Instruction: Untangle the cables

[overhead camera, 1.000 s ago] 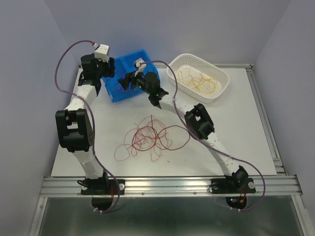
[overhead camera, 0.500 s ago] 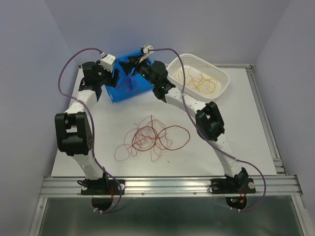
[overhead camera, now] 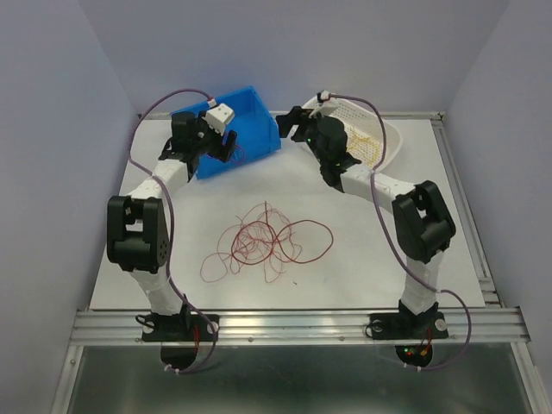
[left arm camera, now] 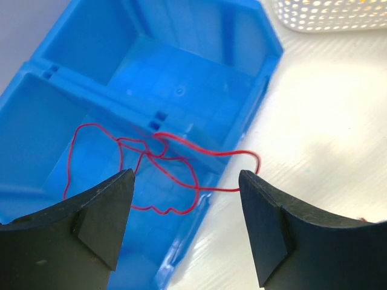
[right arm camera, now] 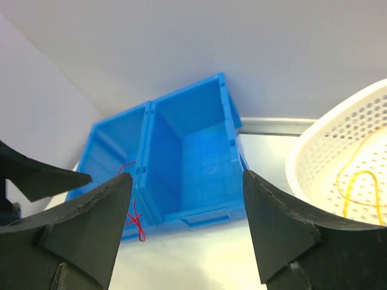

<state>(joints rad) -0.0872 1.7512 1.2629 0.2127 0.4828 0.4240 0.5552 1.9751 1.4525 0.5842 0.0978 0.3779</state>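
Red cables (overhead camera: pixel 267 241) lie in a loose knot of overlapping loops at the middle of the tabletop (overhead camera: pixel 414 233), well apart from both arms. No yellow shows among them from above, though the strands are too fine to be sure. Yellow cables (overhead camera: pixel 366 142) sit curled together in the white basket (overhead camera: pixel 390 129) at the far right. One red strand (left arm camera: pixel 169 148) lies in the blue bin (left arm camera: pixel 181 66) at the far side, near the divider. Which compartment holds most of it is hard to tell. One loop is draped over the bin wall and sticks out in the air outside. Left gripper (left arm camera: pixel 185 175) hangs just above that strand, jaws apart, nothing between them. Right gripper (right arm camera: pixel 186 175) is in the air between bin and basket, facing the bin, jaws likewise apart and empty. Judgement: sorting is under way but far from done. Yellow looks gathered in the basket. Red has started going into the bin, with only one strand visible there. The bulk of the red tangle is left on the tabletop, to be teased apart strand by strand and carried over. The overhanging loop may want tucking in.
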